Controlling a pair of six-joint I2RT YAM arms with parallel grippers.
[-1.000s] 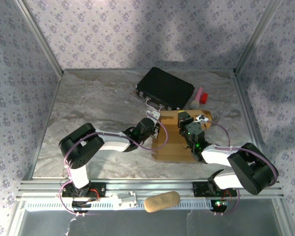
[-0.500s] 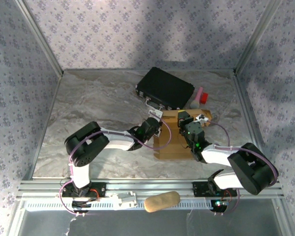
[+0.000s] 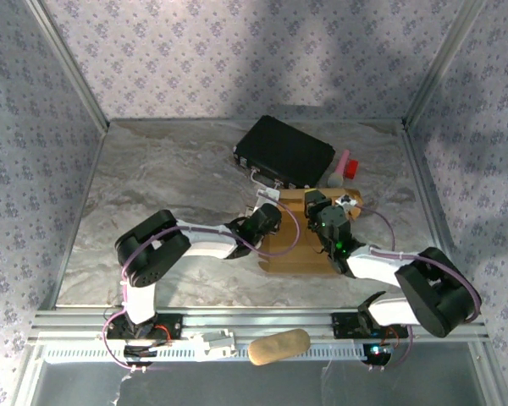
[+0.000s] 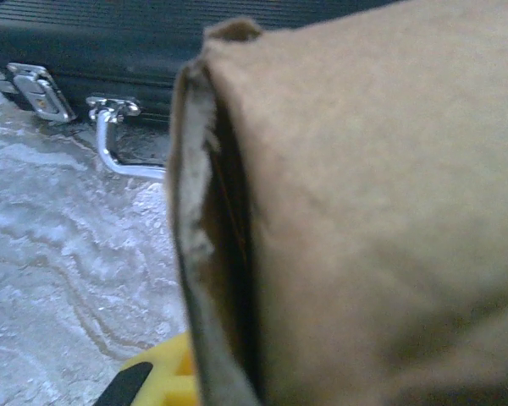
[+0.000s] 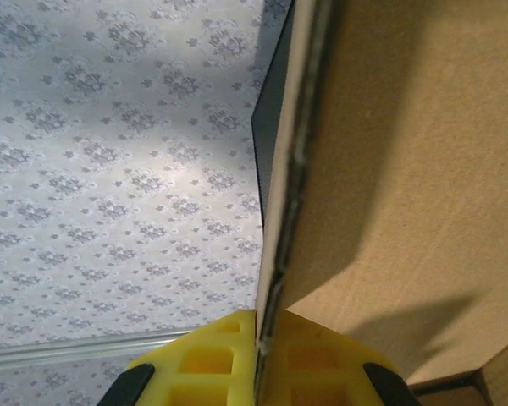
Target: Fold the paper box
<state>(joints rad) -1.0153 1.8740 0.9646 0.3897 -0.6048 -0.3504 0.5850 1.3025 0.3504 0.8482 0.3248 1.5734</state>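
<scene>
The paper box point(image 3: 298, 250) is tan cardboard, partly folded, lying on the marble table between my two arms. My left gripper point(image 3: 273, 216) is at the box's far left corner. In the left wrist view a raised cardboard flap point(image 4: 195, 254) runs down past one yellow finger point(image 4: 157, 381), and the brown panel point(image 4: 364, 211) hides the other finger. My right gripper point(image 3: 317, 210) is at the box's far edge. Its yellow fingers point(image 5: 203, 364) are pinched on a thin upright cardboard wall point(image 5: 292, 169), so the right gripper point(image 5: 258, 351) is shut on it.
A black case point(image 3: 284, 152) with a metal handle point(image 4: 123, 148) lies just behind the box. To its right lie a pink microphone with a grey head point(image 3: 349, 166) and a small red block. A tan oblong object point(image 3: 279, 345) rests on the front rail.
My left gripper has moved right, up against the box's left flap, loosening and closing again on the way. The right gripper has kept its hold on the wall.
</scene>
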